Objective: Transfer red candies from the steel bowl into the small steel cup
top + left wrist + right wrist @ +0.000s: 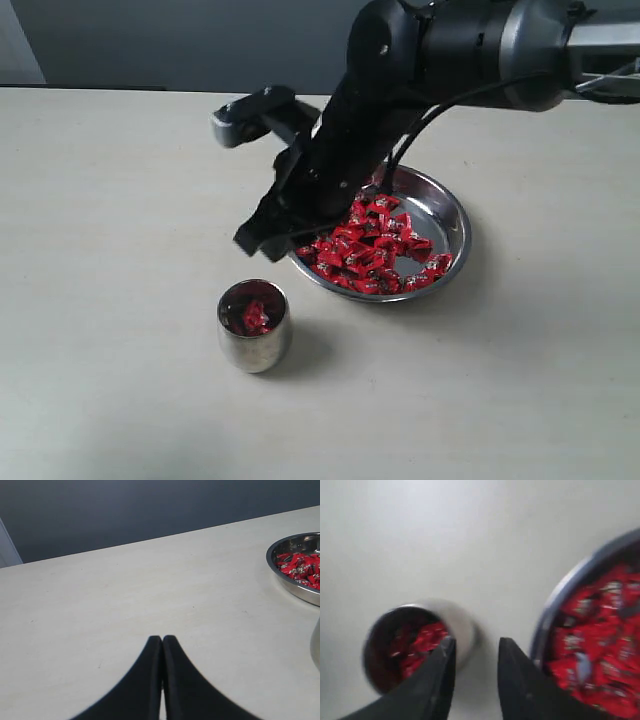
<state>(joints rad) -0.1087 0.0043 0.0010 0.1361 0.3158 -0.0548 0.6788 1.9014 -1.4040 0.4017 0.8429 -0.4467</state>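
1. The small steel cup (252, 350) stands upright on the table (120, 200), near the steel bowl (458, 215) but not touching it
2. A few red candies (256, 316) already lie inside the cup, and the exterior view shows it far from full
3. Most of the sweets sit heaped in the bowl, so by my judgement the bulk of the job is not yet done
4. The right tool (258, 236) hangs above the table between cup and bowl, by the bowl's rim. Its jaws are parted, and though the right wrist view is blurred, nothing shows in the gap
5. The left tool (162, 640) hovers over bare table off to the side, jaws pressed together and holding nothing
6. With the right tool empty, the next step is most likely a reach into the bowl for another candy
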